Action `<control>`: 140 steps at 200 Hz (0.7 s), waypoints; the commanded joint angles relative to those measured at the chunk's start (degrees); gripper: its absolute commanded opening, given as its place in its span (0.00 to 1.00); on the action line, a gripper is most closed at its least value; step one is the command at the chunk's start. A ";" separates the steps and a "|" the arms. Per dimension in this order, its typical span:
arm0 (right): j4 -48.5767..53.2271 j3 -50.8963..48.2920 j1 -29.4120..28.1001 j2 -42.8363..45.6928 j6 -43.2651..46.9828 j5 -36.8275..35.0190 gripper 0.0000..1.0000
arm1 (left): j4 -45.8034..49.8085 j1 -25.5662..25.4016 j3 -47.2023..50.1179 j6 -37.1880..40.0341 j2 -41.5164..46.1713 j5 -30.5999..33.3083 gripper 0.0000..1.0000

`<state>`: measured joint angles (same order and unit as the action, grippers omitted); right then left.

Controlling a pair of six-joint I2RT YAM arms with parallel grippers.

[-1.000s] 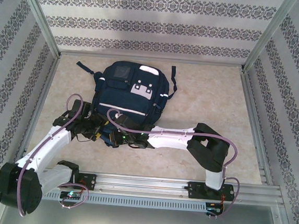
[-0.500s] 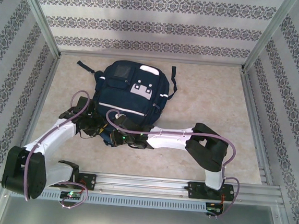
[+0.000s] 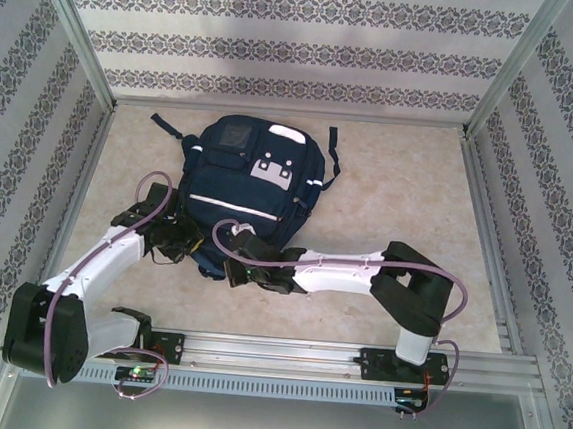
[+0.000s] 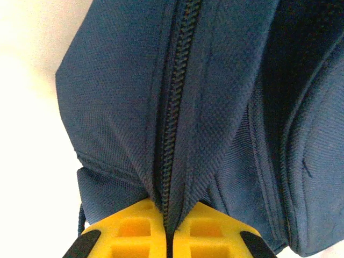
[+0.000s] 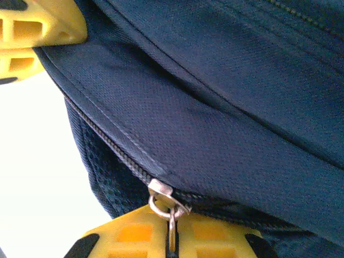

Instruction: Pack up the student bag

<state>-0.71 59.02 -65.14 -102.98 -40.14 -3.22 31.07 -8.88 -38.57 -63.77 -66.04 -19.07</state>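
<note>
Navy student bag, white stripes, yellow left end effector, beige marbled table, floral-banded walls

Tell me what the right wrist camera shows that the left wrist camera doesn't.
Right wrist: the metal slider and the zipper pull, pinched in the shut right gripper, plus the other arm's yellow fingers at top left. Left wrist: a closed zipper run on a fabric fold clamped by the shut left gripper. Both: the navy student bag up close, and a zipper along it.
</note>
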 commanded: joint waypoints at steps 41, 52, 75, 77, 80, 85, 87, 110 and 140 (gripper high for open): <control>5.19 -7.87 3.27 6.45 1.64 -4.36 0.00 | 1.81 2.83 -3.32 2.95 2.81 6.44 0.00; 4.83 -8.91 4.40 7.28 1.80 -3.78 0.00 | 2.36 3.20 -3.57 3.21 3.27 6.67 0.00; 3.44 -10.88 5.62 8.18 1.90 -2.56 0.00 | 2.77 3.65 -4.03 3.32 4.31 6.59 0.00; 3.41 -11.00 5.68 8.28 1.95 -2.57 0.00 | 2.83 3.62 -4.10 3.37 4.36 6.57 0.00; 3.30 -11.15 5.77 8.38 1.99 -2.59 0.00 | 2.97 3.68 -4.19 3.46 4.37 6.59 0.00; 3.32 -11.48 5.94 8.56 2.15 -2.74 0.00 | 3.18 3.70 -4.43 3.60 4.56 6.55 0.00; 3.23 -11.59 6.02 8.64 2.21 -2.82 0.00 | 3.27 3.70 -4.48 3.64 4.55 6.62 0.00; 1.31 -13.37 7.12 9.72 1.85 -1.85 0.00 | 4.34 3.81 -5.31 4.13 4.96 7.10 0.00; -2.08 -15.02 8.27 10.94 2.55 3.21 0.00 | 4.98 4.12 -6.13 5.25 5.63 7.63 0.00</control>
<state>-9.39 47.97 -60.10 -93.80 -38.61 1.69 34.09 -8.49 -41.15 -61.67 -62.63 -21.54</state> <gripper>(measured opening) 0.099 0.071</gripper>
